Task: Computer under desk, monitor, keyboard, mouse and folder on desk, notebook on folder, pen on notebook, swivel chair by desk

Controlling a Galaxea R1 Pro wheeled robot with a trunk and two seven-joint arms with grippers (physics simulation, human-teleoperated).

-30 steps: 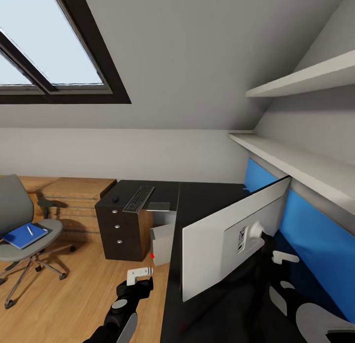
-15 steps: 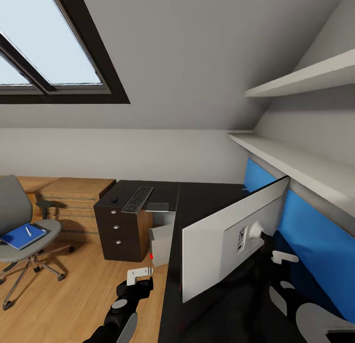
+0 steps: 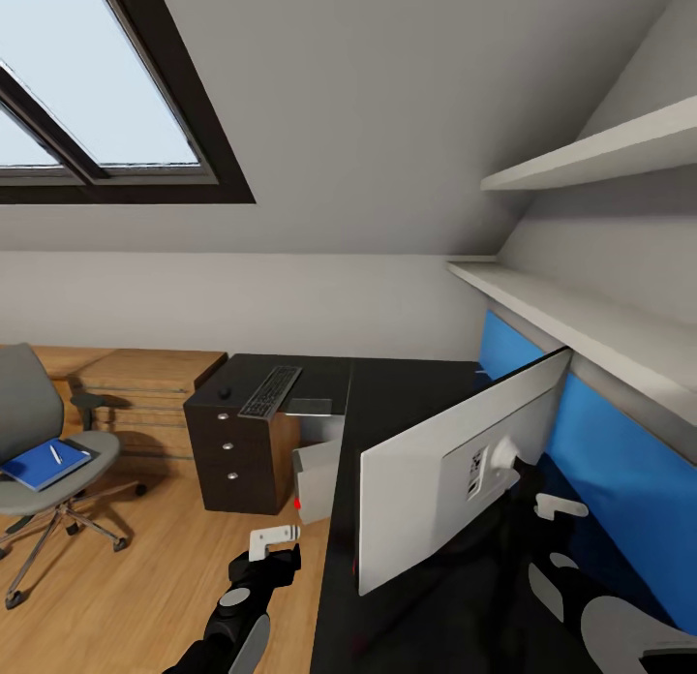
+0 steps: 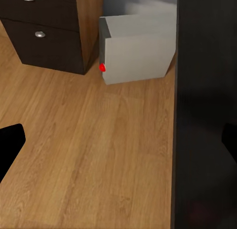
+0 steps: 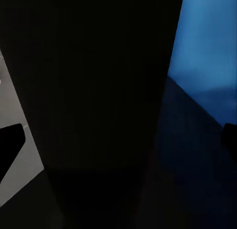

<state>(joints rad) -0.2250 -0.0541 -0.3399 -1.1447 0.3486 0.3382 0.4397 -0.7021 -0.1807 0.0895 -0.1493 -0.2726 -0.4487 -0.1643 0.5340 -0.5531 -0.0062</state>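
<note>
Head view showed one swivel chair (image 3: 39, 432) far left of my left claw (image 3: 274, 541), carrying one folder (image 3: 43, 463) and one pen (image 3: 57, 452). One keyboard (image 3: 272, 390) and one mouse (image 3: 225, 392) lay on the worktop (image 3: 407, 403) beyond that claw, whose fingers spread wide and held nothing. One computer (image 4: 138, 54) sat underneath. My right claw's (image 3: 560, 506) spread I couldn't tell; just beside it, the monitor (image 3: 455, 466) stood tilted and could topple if nudged.

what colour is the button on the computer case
Red, on the grey computer; clearest in the left wrist view.
</note>
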